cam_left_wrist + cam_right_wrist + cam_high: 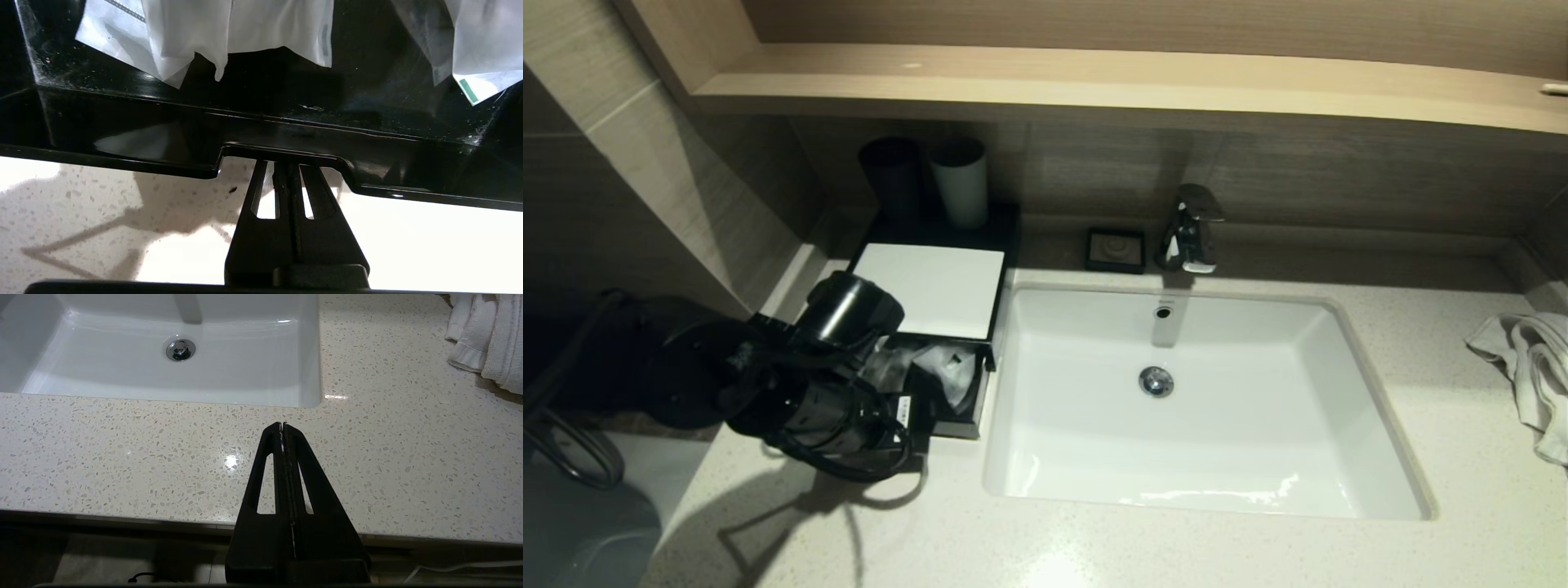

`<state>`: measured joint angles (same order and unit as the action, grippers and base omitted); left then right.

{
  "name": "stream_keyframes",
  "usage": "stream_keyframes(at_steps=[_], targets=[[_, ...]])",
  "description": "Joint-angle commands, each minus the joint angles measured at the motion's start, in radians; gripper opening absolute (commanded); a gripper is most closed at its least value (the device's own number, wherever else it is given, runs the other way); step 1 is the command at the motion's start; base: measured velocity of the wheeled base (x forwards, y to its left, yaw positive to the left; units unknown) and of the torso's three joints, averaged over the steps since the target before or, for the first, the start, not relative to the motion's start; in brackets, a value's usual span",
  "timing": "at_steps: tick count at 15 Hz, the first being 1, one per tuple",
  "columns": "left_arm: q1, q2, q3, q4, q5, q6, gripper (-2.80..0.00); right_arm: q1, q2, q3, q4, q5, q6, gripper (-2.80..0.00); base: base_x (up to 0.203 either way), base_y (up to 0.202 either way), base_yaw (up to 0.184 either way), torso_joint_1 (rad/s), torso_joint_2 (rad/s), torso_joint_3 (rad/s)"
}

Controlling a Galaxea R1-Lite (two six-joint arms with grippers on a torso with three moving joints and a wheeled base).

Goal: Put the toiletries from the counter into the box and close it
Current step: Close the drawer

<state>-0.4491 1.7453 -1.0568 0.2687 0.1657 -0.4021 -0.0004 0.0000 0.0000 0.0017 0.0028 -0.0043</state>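
Toiletries (196, 36) are lying inside the box's (929, 282) pulled-out drawer (261, 134). With fingers pressed together, the left gripper (282, 165) is nosing into the drawer's front notch, presumably to push it shut. The right gripper (282, 426), likewise closed, is idling above the tabletop (122, 457).

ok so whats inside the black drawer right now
The open drawer holds translucent white packets, one showing a green label. In the head view the left arm covers much of the drawer, and the white panel hides its back, so the count is unclear.
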Motion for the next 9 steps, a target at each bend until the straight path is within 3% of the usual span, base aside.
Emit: stream_keyframes(at_steps=[1, 9], targets=[[0.007, 0.022, -0.023, -0.001, 0.001, -0.002, -2.8, 0.0, 0.0, 0.0, 0.0, 0.0, 0.0, -2.8, 0.0, 0.0, 0.0, 0.0, 0.0, 0.0], [0.021, 0.076, -0.085, -0.006, 0.0, -0.003, -2.8, 0.0, 0.0, 0.0, 0.0, 0.0, 0.0, -2.8, 0.0, 0.0, 0.0, 0.0, 0.0, 0.0]])
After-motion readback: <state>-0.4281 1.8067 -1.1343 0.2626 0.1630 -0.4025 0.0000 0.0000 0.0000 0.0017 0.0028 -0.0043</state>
